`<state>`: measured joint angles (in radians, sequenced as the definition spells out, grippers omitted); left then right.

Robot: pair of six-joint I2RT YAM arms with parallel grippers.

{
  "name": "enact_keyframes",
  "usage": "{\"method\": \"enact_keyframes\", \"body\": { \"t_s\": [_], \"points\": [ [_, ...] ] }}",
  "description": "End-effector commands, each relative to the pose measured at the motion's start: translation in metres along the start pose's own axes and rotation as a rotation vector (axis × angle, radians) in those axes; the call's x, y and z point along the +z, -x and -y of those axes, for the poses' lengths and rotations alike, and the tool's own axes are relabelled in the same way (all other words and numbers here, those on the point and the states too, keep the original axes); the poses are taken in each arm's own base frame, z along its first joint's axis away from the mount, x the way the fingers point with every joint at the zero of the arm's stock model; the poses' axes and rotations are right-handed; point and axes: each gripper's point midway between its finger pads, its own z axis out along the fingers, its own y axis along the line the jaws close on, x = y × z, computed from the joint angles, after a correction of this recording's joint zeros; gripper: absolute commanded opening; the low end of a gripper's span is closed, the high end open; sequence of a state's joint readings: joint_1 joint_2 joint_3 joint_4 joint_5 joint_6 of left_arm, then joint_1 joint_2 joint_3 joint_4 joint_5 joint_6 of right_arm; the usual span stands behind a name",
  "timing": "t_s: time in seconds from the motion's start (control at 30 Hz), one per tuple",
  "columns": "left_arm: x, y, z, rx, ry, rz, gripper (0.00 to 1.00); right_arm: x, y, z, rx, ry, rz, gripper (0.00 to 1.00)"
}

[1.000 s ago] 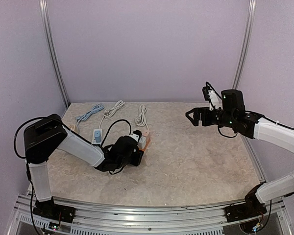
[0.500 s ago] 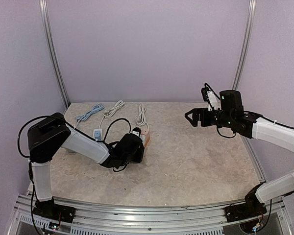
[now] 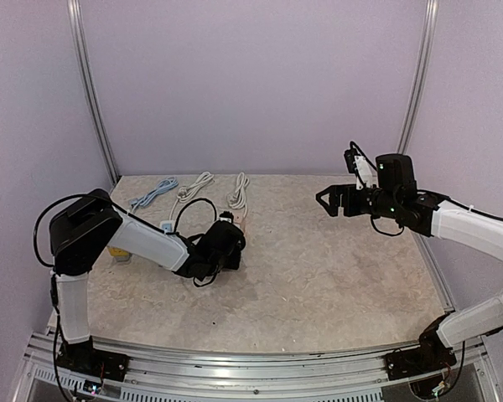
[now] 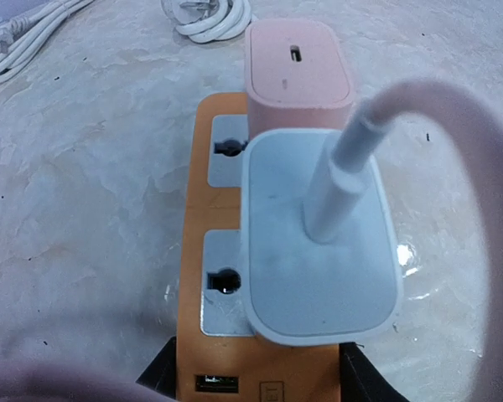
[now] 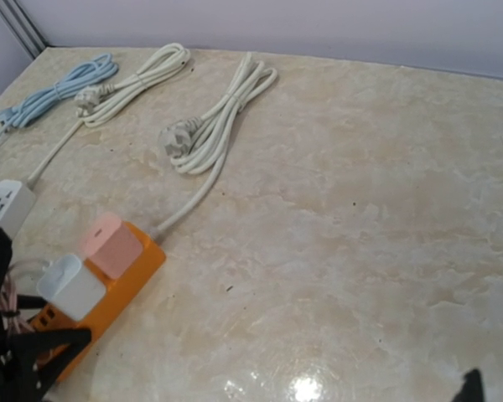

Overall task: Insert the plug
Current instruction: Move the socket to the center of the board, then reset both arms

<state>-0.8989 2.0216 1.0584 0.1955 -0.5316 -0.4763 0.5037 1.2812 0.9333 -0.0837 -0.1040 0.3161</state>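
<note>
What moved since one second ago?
The left gripper pushed farther from the robot's base, toward the coiled cords, its fingertips either side of the orange power strip. No clear grab or release. The right gripper stayed open in the air, almost unmoved.

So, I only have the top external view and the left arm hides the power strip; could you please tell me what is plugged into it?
Observer: In the left wrist view a white plug with its cable sits on the orange power strip, beside a pink adapter.
Operator: Is the left gripper holding that plug?
Observer: No, its black fingers flank the strip's near end; whether they clamp it I cannot tell.
Operator: Where does the strip's cord go?
Observer: In the right wrist view it appears to run to a coiled white cable whose wall plug lies free on the table.
</note>
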Motion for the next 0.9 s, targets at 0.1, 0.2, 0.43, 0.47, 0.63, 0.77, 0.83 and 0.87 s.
{"method": "enact_keyframes", "body": {
  "t_s": [0.1, 0.2, 0.43, 0.47, 0.63, 0.77, 0.83, 0.87],
  "points": [
    [0.019, 0.003, -0.038, -0.121, 0.114, -0.044, 0.46, -0.011, 0.013, -0.008, 0.001, 0.021, 0.05, 1.0],
    [0.024, 0.007, -0.039, -0.123, 0.12, -0.04, 0.48, -0.009, 0.007, -0.006, -0.002, 0.013, 0.034, 1.0],
    [0.024, 0.001, -0.032, -0.117, 0.084, -0.058, 0.79, -0.009, 0.0, -0.004, -0.003, 0.006, 0.018, 1.0],
    [0.022, 0.001, -0.032, -0.117, 0.084, -0.058, 0.83, -0.01, 0.001, -0.004, -0.006, 0.003, 0.019, 1.0],
    [-0.002, -0.001, -0.031, -0.097, 0.102, -0.052, 0.99, -0.018, 0.002, -0.006, -0.026, 0.003, 0.018, 1.0],
    [-0.034, 0.004, -0.028, -0.072, 0.115, 0.0, 0.99, -0.023, -0.001, -0.002, -0.045, -0.014, 0.012, 1.0],
    [-0.052, 0.008, -0.026, -0.063, 0.107, 0.026, 0.99, -0.024, -0.007, 0.0, -0.063, -0.026, -0.015, 1.0],
    [-0.065, 0.011, -0.025, -0.06, 0.096, 0.037, 0.99, -0.026, -0.009, 0.002, -0.069, -0.038, -0.019, 1.0]
  ]
}}
